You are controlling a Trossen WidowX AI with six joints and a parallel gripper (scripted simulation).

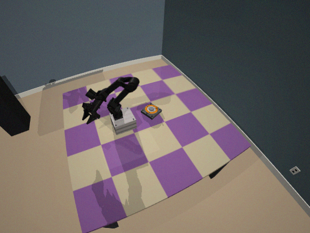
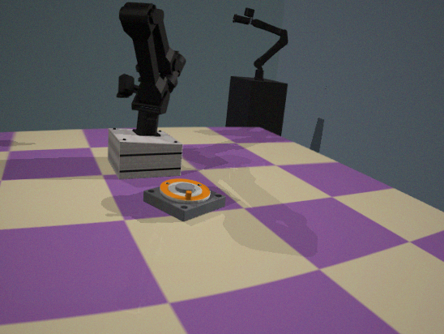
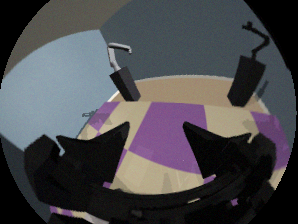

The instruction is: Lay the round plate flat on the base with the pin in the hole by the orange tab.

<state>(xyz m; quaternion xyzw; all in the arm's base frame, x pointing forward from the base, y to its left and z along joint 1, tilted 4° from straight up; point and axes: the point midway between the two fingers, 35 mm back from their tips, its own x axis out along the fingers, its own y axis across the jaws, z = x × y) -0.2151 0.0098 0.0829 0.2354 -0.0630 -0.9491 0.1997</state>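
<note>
Beside the arm's pale block (image 1: 124, 124) (image 2: 150, 160), the orange-ringed plate (image 1: 147, 112) (image 2: 204, 194) sits on its dark base (image 1: 152, 116) (image 2: 184, 213), apparently still awaiting its turn onto the pin, while the released tool (image 1: 88, 119) (image 3: 157, 124) hangs across the block from it.

And here on the purple and cream checked table (image 1: 181, 161), the black arm (image 1: 119, 99) stands on a pale block (image 1: 124, 122), folded over with its gripper (image 1: 86, 118) pointing down, fingers spread wide, well apart from the plate! Across the block, near its other side, sits the dark square base (image 1: 152, 116), and on it the round orange plate (image 1: 146, 110) rings a grey centre (image 1: 151, 108).
</note>
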